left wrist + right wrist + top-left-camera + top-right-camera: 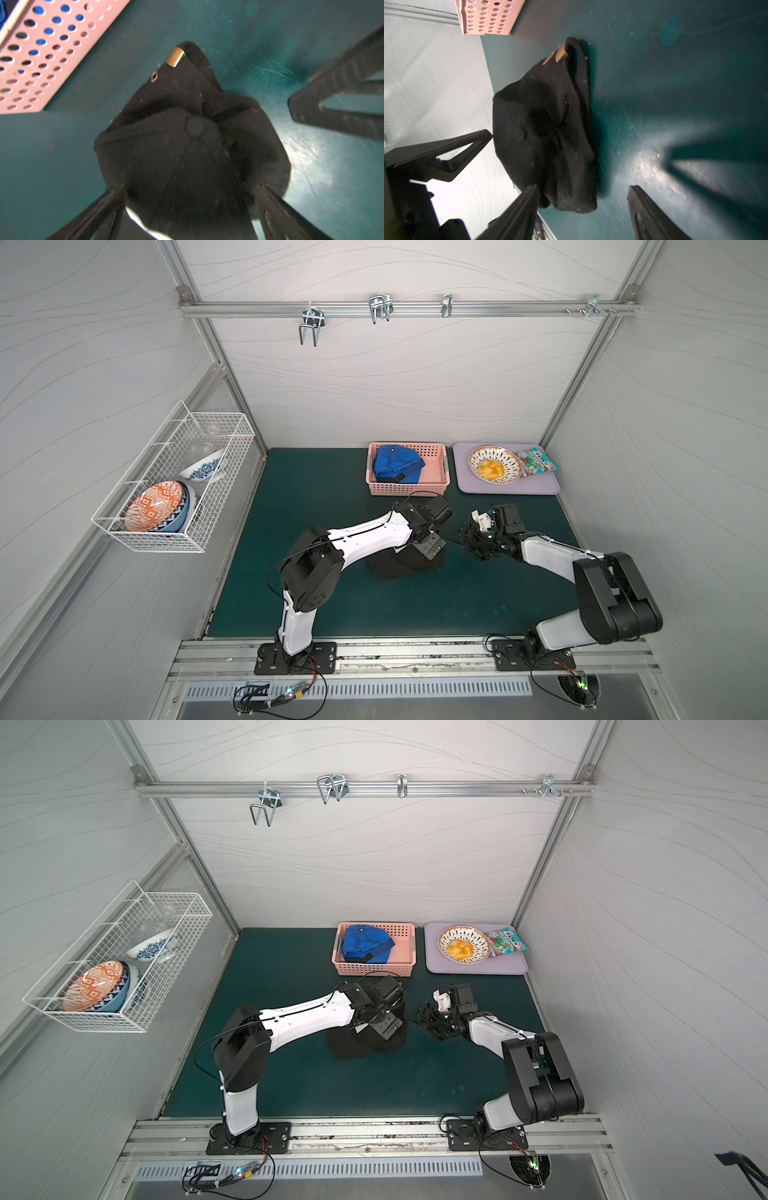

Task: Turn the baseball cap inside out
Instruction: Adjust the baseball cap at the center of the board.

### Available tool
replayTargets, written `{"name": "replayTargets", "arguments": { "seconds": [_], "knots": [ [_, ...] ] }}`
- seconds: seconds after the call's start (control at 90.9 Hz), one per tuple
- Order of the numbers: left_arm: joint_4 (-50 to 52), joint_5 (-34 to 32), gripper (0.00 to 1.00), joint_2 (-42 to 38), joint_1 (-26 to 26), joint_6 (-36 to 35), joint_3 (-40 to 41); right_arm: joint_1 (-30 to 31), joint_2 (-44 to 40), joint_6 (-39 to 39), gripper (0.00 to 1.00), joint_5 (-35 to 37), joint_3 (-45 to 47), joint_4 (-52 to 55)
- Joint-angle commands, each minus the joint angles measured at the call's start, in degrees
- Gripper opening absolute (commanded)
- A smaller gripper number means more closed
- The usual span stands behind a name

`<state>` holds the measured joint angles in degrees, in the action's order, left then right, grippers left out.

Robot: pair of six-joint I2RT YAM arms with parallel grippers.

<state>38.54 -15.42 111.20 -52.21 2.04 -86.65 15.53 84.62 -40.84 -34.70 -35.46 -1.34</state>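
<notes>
- Wire rack (166, 489) with bowls (156, 506) mounted well left of pink basket (409, 489).
- Black cap (176, 145) laid crumpled, crown up, on green mat (311, 510) just in front of basket. Gold buckle (175, 57) turned toward basket.
- Left gripper (191, 187) poised over cap, jaws spread wide to either side of crown, nothing clamped.
- Right gripper (583, 188) set before basket's right corner, beside cap, jaws parted, nothing clamped.
- Blue cap (397, 464) seen inside basket.
- Purple tray (507, 488) placed just right of basket.
</notes>
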Motion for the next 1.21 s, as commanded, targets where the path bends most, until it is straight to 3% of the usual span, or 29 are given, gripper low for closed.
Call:
{"name": "replayTargets", "arguments": {
  "seconds": [0.0,0.154,0.242,0.451,0.693,0.836,1.078,1.199],
  "knots": [
    [-0.8,-2.8,0.96,2.4,-0.2,-3.4,-3.9,0.6,2.1,-1.2,0.69,-3.4,0.3,-4.9],
    [-0.8,-2.1,0.78,4.1,-0.2,-3.8,-4.9,1.3,5.9,-0.6,0.63,-5.8,-0.9,-5.2],
    [-0.5,-0.6,0.75,4.9,-0.2,-3.6,-5.4,2.2,7.7,-0.8,0.61,-6.6,-1.4,-6.0],
    [-1.1,2.3,0.96,4.2,-0.3,-1.7,-5.7,3.1,10.6,-0.9,0.56,-7.7,-2.4,-7.4],
    [-2.4,2.5,1.0,0.7,-0.3,-2.9,-3.0,3.3,14.6,-2.0,0.23,-9.6,-2.7,-10.4],
    [-1.1,-1.0,1.0,2.9,-1.8,-5.7,-4.5,3.1,13.7,-2.6,0.02,-8.3,-1.7,-10.3],
    [2.5,-12.4,1.0,8.4,-2.2,-6.4,-6.7,2.9,12.1,-3.9,0.0,-7.6,0.9,-11.8],
    [0.8,-17.6,1.0,6.7,-1.9,-6.4,-5.5,2.8,11.0,-3.6,0.0,-7.3,1.7,-10.9]
  ]
}}
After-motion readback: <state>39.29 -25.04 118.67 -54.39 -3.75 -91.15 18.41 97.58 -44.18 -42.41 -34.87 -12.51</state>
